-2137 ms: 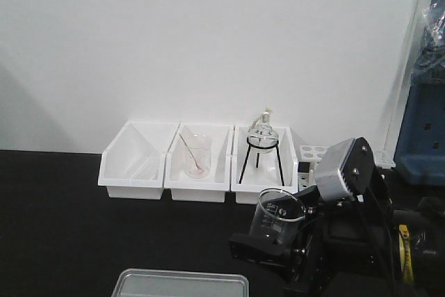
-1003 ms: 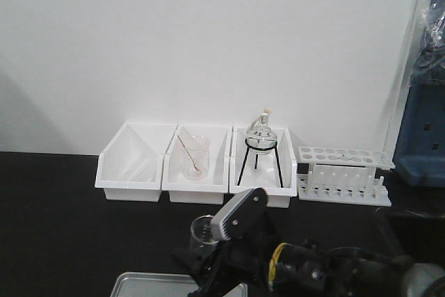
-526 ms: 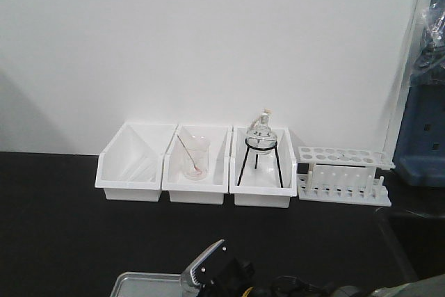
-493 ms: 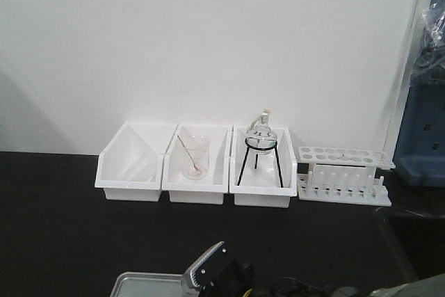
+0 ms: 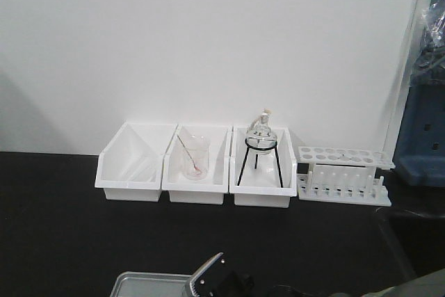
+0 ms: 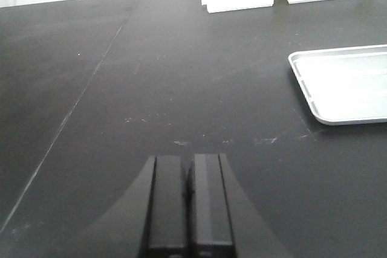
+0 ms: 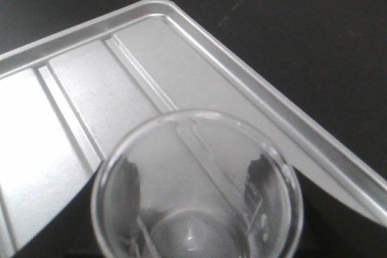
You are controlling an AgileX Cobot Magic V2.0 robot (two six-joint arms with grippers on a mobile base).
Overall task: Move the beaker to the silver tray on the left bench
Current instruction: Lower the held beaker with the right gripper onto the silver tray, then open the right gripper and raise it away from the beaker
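Beaker held over the silver tray; left gripper idle with jaws together.

In the right wrist view, the beaker (image 7: 196, 188) is seen from above, upright, over the ribbed floor of the silver tray (image 7: 72, 77), dark gripper parts showing at both its sides. Whether it touches the tray cannot be told. The right gripper (image 5: 219, 282) is seen low at the near edge. The left gripper (image 6: 188, 206) is held low over the left bench (image 6: 151, 83), jaws pressed together.

My right gripper's fingers show at both sides of the beaker (image 7: 196, 191); its base is cut off. The silver tray (image 5: 149, 282) runs past the near edge.
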